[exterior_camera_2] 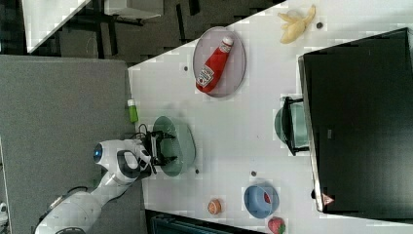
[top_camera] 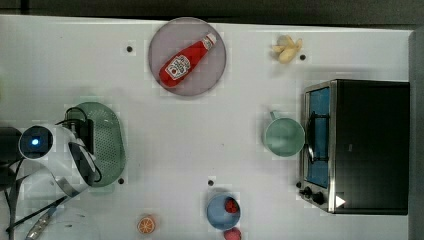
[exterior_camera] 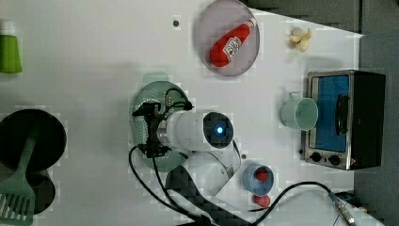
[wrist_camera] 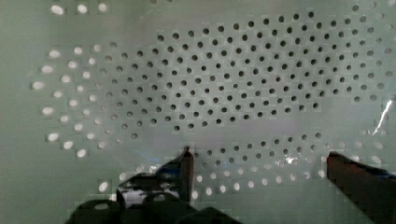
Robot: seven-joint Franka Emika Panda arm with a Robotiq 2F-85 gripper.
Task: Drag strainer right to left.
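Note:
The strainer [top_camera: 107,145], a pale mint-green oval basket with small holes, lies near the top view's left edge, also seen as strainer [exterior_camera: 141,106] and strainer [exterior_camera_2: 183,141]. My gripper [top_camera: 85,142] reaches down into it from above. In the wrist view the strainer's perforated floor [wrist_camera: 233,84] is very close, and my gripper [wrist_camera: 259,161] stands open, its two dark fingertips [wrist_camera: 187,163] wide apart with only the floor between them. From the side views the gripper [exterior_camera: 153,129] [exterior_camera_2: 163,146] sits inside the basket's rim.
A mint-green mug [top_camera: 284,136] stands beside a toaster oven [top_camera: 357,146] on the top view's right. A plate [top_camera: 210,75] with a ketchup bottle is at the back, a banana [top_camera: 287,48] to its right. A blue bowl [top_camera: 220,215] and an orange slice [top_camera: 146,224] lie in front.

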